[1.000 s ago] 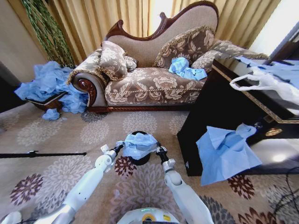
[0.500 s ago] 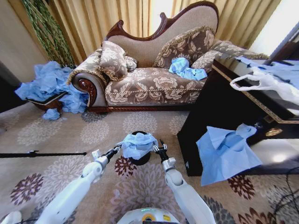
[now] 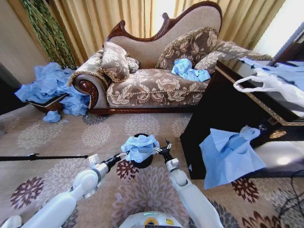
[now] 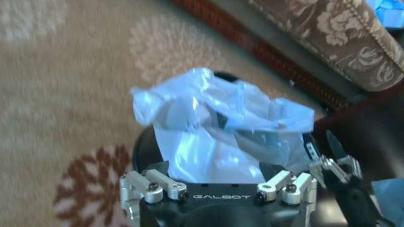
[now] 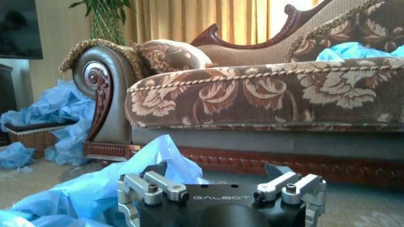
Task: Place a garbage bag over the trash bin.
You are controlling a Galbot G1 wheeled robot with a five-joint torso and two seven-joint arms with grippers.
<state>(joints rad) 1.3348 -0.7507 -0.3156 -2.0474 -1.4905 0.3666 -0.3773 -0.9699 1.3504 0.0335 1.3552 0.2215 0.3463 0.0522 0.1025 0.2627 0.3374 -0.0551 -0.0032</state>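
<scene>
— Two grippers were at the black trash bin (image 3: 140, 160), which stood on the flowered carpet (image 3: 57, 137) in front of the sofa (image 3: 156, 78). The crinkly light-blue garbage bag (image 3: 139, 146) sat bunched on the bin's mouth, not yet pulled down its sides.

— Why was it heaped up like that?

— My guess: it had only been draped over the opening. Most of the plastic was piled above the rim, and the bin's dark wall showed bare beneath it. From the left wrist camera the garbage bag (image 4: 215, 127) rose straight ahead of the fingers, with the bin's edge (image 4: 144, 150) curving under it.

— And the left gripper?

— The left gripper (image 3: 117, 157) was at the bin's eight o'clock, its tip just beside the bag's lower fold. Its fingers stood spread apart and I saw nothing pinched between them.

— The right one?

— The right gripper (image 3: 164, 150) was at three o'clock, close against the bag's edge. Its fingers were also parted, a gap plain between them, and the film (image 5: 94, 189) lay beside one finger rather than inside the gap. Whether it touched the plastic, I could not tell.
</scene>
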